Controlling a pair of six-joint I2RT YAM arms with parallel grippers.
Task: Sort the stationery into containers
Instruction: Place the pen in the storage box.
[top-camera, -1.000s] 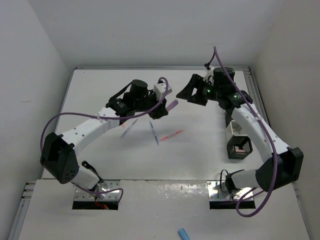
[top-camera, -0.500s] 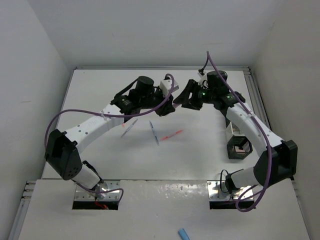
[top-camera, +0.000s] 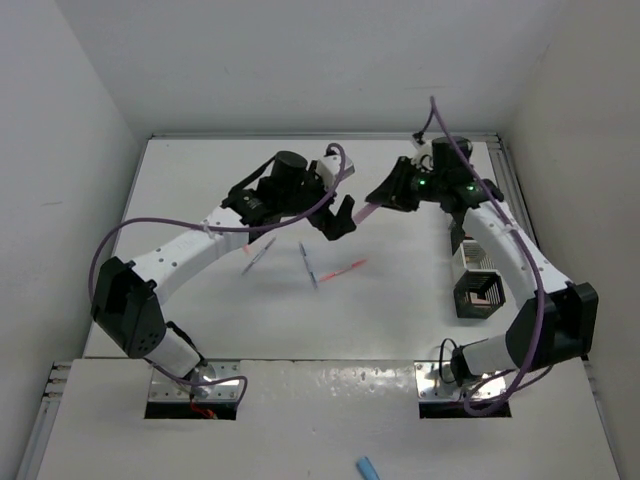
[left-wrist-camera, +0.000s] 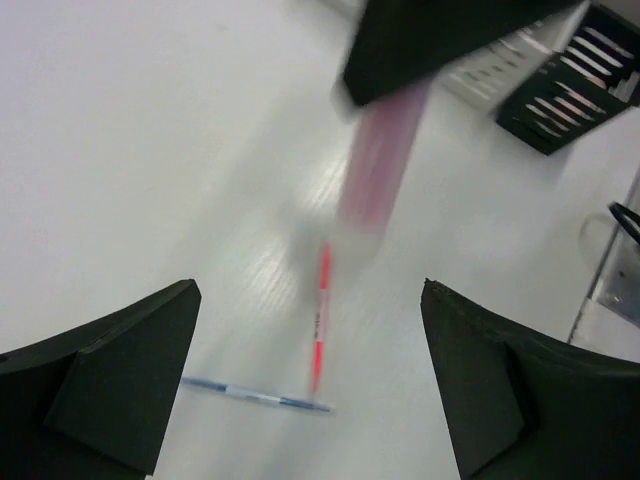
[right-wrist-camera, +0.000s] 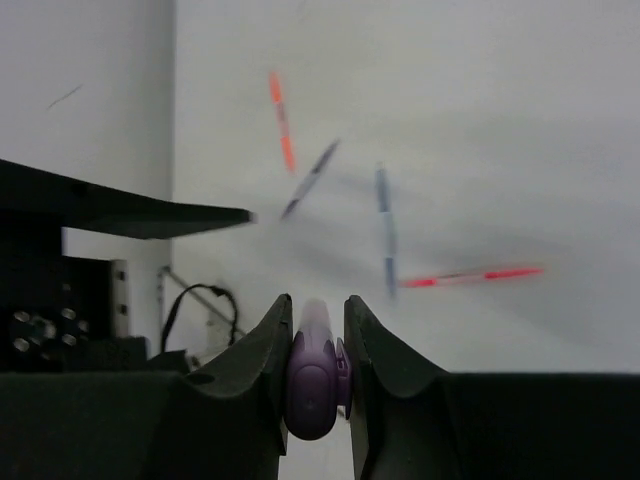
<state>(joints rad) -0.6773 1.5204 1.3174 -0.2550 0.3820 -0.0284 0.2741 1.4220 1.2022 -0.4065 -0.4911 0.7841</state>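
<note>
Pink-purple plastic marker (top-camera: 367, 213) sits pinched in the right gripper (top-camera: 382, 196) over the white table (top-camera: 200, 190) in the top view. The left gripper (top-camera: 338, 220) beside it is spread wide. A silver wire-mesh box (top-camera: 474, 258) and a black wire-mesh box (top-camera: 478, 295) stand at right. Left wrist view: parted fingers (left-wrist-camera: 110, 385) frame a red pen (left-wrist-camera: 320, 320) and a blue pen (left-wrist-camera: 255, 393) on the table. Right wrist view: both pads (right-wrist-camera: 255, 370) clamp the marker's purple end.

A white table (top-camera: 400, 310) is seen mid-frame in the overhead view, enclosed by plain white walls: a back wall (top-camera: 300, 60) along the top, a left wall (top-camera: 50, 150) and a right wall (top-camera: 590, 150) at the sides. A scuffed white panel (top-camera: 330, 420) is laid across the bottom edge. The scene is evenly lit, and only soft shadows are cast.
</note>
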